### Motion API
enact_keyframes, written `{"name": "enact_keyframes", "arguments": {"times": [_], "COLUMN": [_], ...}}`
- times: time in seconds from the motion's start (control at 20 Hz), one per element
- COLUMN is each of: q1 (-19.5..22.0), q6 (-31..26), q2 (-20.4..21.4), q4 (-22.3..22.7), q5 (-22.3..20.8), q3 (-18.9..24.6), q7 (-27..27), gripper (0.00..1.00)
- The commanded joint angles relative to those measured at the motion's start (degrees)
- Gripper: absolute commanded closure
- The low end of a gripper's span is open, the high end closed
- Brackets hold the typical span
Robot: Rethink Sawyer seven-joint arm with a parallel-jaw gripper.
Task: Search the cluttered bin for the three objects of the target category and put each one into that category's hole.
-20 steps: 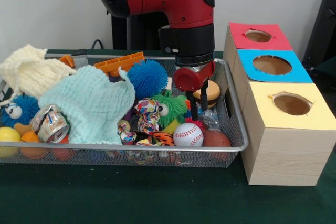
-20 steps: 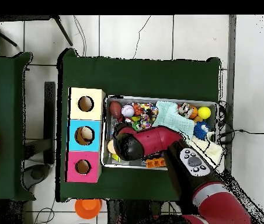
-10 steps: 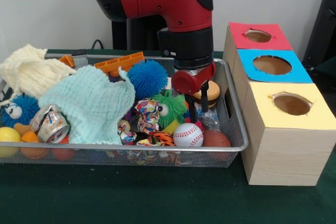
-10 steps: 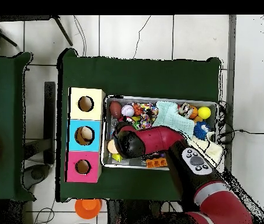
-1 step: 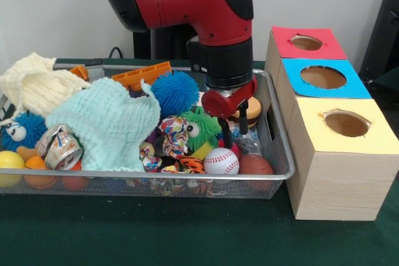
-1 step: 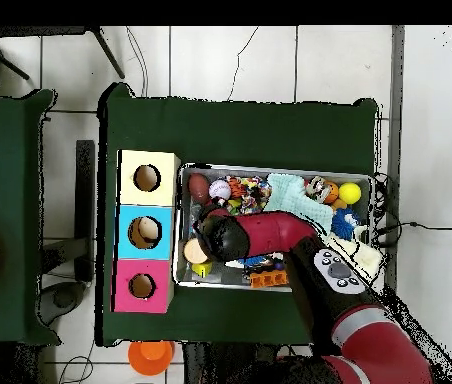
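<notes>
- The wire bin stands on the green tabletop, touching the three-hole box.
- The pincer hangs spread inside the bin, holding nothing.
- A baseball lies just in front of it.

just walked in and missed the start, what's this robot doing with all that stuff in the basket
A red robot arm is reaching down into a wire basket crammed with toys, cloths and balls. Its gripper hangs open and empty at the basket's right end, just behind a baseball, with a toy burger behind it and a green fuzzy toy beside it. Next to the basket stands a wooden box with red, blue and yellow holed tops. Nothing is being carried to a hole right now.
</notes>
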State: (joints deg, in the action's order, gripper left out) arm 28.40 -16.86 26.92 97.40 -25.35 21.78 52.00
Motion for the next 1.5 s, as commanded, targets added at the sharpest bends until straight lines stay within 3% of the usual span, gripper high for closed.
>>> {"name": "enact_keyframes", "arguments": {"times": [0.05,0.25,0.7,0.75,1.5], "q1": [-0.75,-1.12,-0.33,-0.22,0.73], "q6": [-13.48,-15.61,-14.29,-14.26,-14.69], "q2": [-9.0,-9.66,-9.9,-9.94,-10.21], "q4": [-1.68,-2.06,-1.36,-1.36,-1.38], "q5": [0.46,1.28,0.84,0.85,1.08], "q3": [0.43,0.38,1.25,1.38,2.58], "q7": [1.65,1.23,0.53,0.46,0.17], "gripper": [0.0,0.0,0.0,1.0,1.0]}}
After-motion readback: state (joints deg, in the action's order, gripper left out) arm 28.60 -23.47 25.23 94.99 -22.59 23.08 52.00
